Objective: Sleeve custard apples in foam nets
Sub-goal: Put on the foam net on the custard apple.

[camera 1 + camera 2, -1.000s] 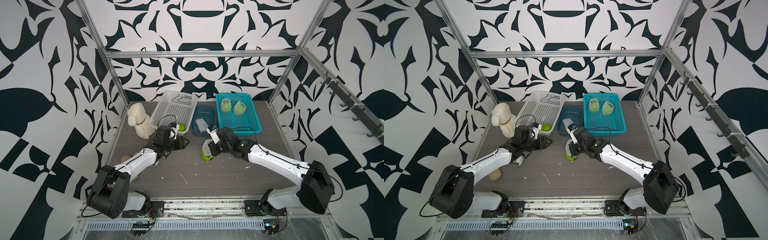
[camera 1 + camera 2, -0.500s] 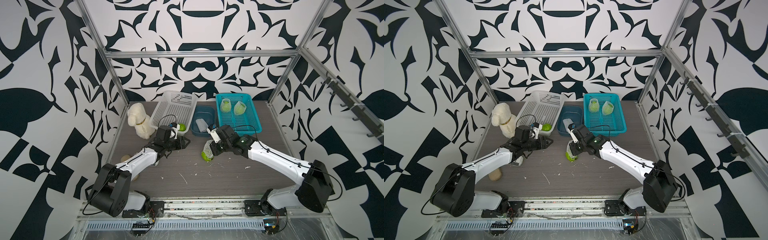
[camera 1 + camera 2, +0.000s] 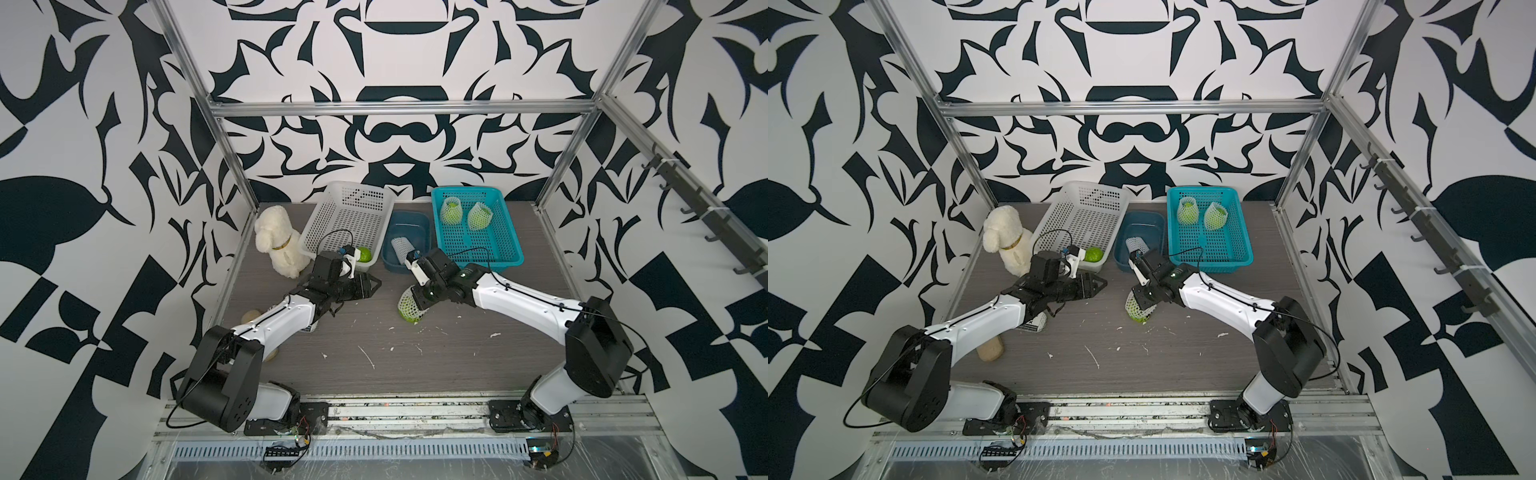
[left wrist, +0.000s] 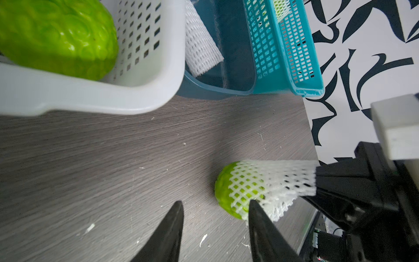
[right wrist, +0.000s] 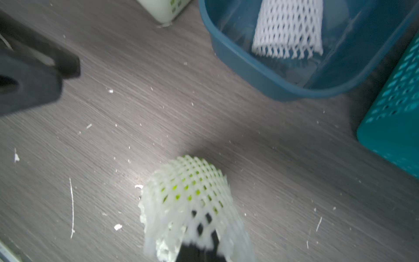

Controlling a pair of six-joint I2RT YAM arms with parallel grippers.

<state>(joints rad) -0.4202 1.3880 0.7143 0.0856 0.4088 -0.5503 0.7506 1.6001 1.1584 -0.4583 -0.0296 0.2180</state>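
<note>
At mid-table a green custard apple (image 3: 412,314) (image 3: 1138,314) (image 4: 223,192) stands partly inside a white foam net (image 3: 406,300) (image 4: 267,179) (image 5: 188,188). My right gripper (image 3: 419,297) (image 3: 1143,296) (image 5: 199,249) is shut on that net's loose upper end, above the fruit. To the fruit's left, a short gap away, my left gripper (image 3: 376,286) (image 3: 1100,284) (image 4: 215,202) hangs open and holds nothing. A bare custard apple (image 3: 364,254) (image 4: 56,38) lies in the white basket. Two sleeved ones (image 3: 451,212) (image 3: 480,216) stand in the teal basket. A spare foam net (image 3: 402,247) (image 5: 288,29) lies in the blue tub.
The white basket (image 3: 345,216), the dark blue tub (image 3: 409,214) and the teal basket (image 3: 494,245) line the back of the table. A cream plush dog (image 3: 278,241) sits at the back left. A beige object (image 3: 990,349) lies under my left arm. Foam crumbs dot the tabletop.
My right wrist has dropped and turned slightly, still gripping the net. The fruit stays in the same spot. The left arm has not moved.
</note>
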